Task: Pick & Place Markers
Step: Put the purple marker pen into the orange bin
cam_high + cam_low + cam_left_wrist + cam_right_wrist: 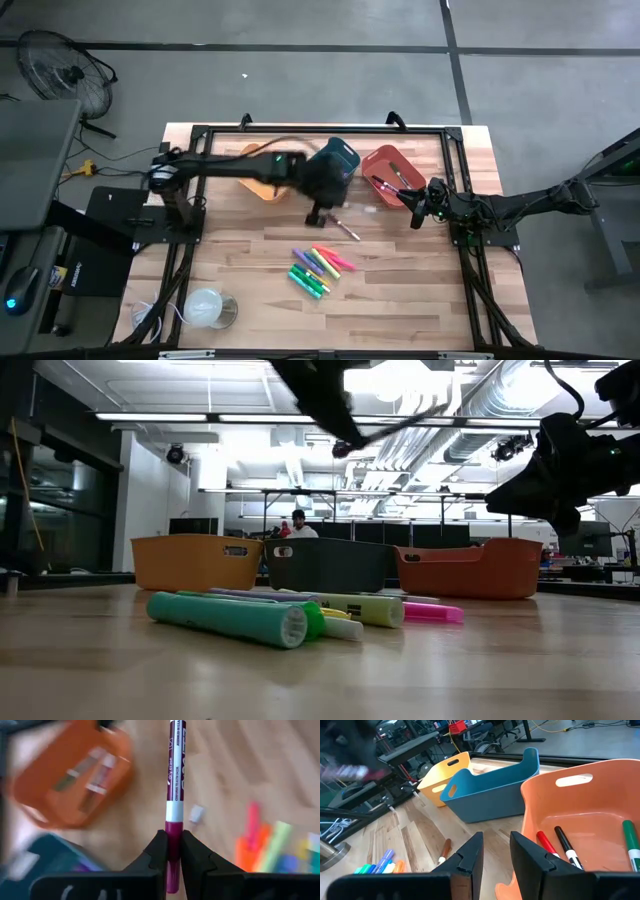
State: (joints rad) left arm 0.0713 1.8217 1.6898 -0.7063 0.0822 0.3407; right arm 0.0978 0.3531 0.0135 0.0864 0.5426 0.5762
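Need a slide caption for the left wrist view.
Left gripper shut on a purple marker, carried above the wooden table near the orange bin.

bright markers (320,268) lie clustered on the table; one purple marker (175,795) is held aloft.

One camera looks straight down, one level across the table (320,670) — both wrist cameras sit close, sharing the orange bin (580,815).

I see three bins (335,165) in a row at the desk's (400,290) back, loose markers (318,267) before them mid-desk, a cup (206,307) front-left.
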